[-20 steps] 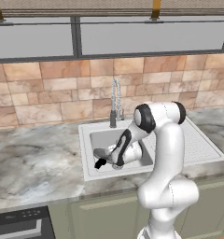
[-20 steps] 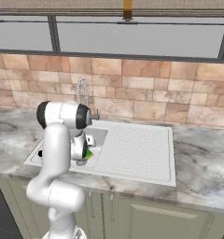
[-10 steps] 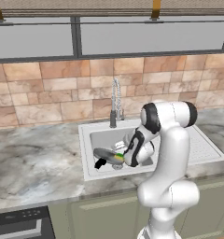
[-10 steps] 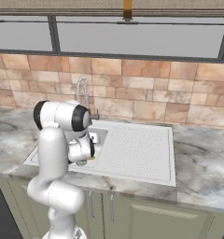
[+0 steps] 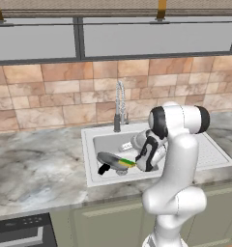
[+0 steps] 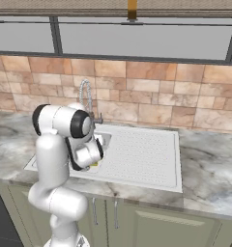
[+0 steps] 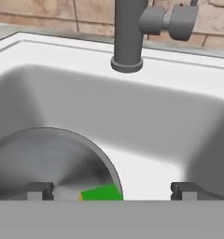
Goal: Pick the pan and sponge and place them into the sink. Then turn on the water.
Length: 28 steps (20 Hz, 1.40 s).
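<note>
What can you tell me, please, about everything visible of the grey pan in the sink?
The small round shallow grey-steel frying pan lies in the basin of the white-grey sink, its rim tilted and its short black handle pointing toward the front left corner. A small green and yellow sponge rests on the pan's right side. Nothing grips the pan.

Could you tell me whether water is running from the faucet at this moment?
No, the hand view shows the faucet base and the sink basin below it with no stream falling, just the pan holding the sponge.
</note>
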Available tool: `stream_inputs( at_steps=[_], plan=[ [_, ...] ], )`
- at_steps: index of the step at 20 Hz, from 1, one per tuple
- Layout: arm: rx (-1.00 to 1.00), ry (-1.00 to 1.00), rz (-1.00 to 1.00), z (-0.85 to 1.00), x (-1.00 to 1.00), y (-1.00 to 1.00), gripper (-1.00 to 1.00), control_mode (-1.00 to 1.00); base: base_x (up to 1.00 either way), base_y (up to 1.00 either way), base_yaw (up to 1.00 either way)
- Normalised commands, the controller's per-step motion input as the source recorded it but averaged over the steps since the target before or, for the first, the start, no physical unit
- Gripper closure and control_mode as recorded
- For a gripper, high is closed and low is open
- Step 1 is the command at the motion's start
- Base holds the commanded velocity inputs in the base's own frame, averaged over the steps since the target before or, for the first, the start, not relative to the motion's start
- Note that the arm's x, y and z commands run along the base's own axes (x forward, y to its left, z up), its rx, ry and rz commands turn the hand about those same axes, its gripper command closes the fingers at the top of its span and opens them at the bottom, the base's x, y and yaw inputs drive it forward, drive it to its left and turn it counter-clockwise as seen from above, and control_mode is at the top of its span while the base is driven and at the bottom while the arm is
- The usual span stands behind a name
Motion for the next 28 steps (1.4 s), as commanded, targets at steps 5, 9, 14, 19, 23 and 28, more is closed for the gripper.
stream_inputs(
  at_steps=[5,9,14,19,23,28],
  plan=[
    [0.08,-0.06,0.00,0.42,0.00,-0.09,-1.00,-1.00,0.00,0.00,0.00],
    [0.07,-0.04,0.00,0.31,0.00,-0.13,-1.00,-1.00,0.00,0.00,0.00],
    [0.06,-0.03,0.00,0.21,0.00,-0.15,-1.00,-1.00,0.00,0.00,0.00],
    [0.07,-0.03,0.01,0.19,0.00,-0.06,-1.00,-1.00,0.00,0.00,0.00],
    [0.07,-0.06,0.01,0.39,0.00,-0.06,-1.00,-1.00,0.00,0.00,0.00],
    [0.07,-0.05,0.02,0.34,0.00,-0.07,-1.00,-1.00,0.00,0.00,0.00]
  ],
)
